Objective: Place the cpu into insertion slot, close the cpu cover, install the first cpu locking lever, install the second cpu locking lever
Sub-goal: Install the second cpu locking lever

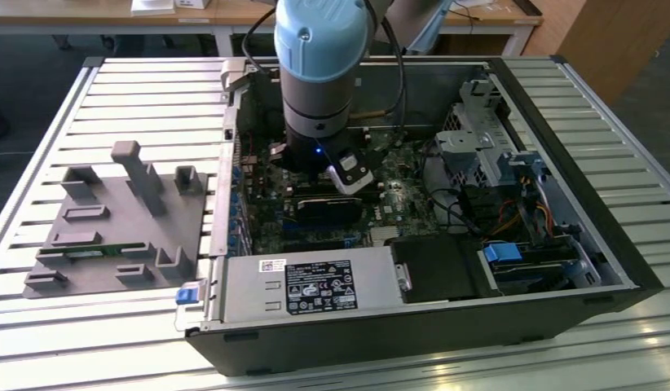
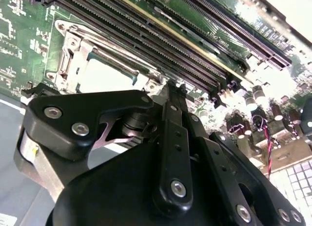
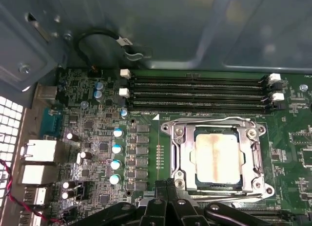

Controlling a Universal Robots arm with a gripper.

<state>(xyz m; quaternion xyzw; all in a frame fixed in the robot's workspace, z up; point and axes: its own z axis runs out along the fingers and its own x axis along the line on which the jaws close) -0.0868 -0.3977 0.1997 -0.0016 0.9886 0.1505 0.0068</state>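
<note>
Open dark-grey desktop computer case [image 1: 422,326] lies on its side on the slatted metal tabletop [image 1: 117,90]; the arm reaches down into it over the green motherboard [image 3: 87,138].

Landmark: the square insertion slot [image 3: 183,179] with its dark frame, just beside the long black memory slots [image 3: 195,94].

- The small flat square cpu [image 3: 217,158], silvery top with a tan smear, lies flat in the slot, edges square to the frame, one pair of sides parallel to the memory slots. (Square part, so no real long axis.) Also seen in the second wrist view as a pale square [image 2: 105,77].
- The thin silver-metal cpu cover [image 3: 258,153] lies down around the chip, which shows through its window. Whether it is fully latched I cannot tell.
- The black gripper [image 3: 165,189] sits at a corner of the slot's frame, beside a bank of memory slots, fingers drawn together, holding nothing that I can see.

Judgement: placing is done, the cover looks closed; the step in hand is the first locking lever. Next move calls for a fine sideways press under the retaining hook.
</note>
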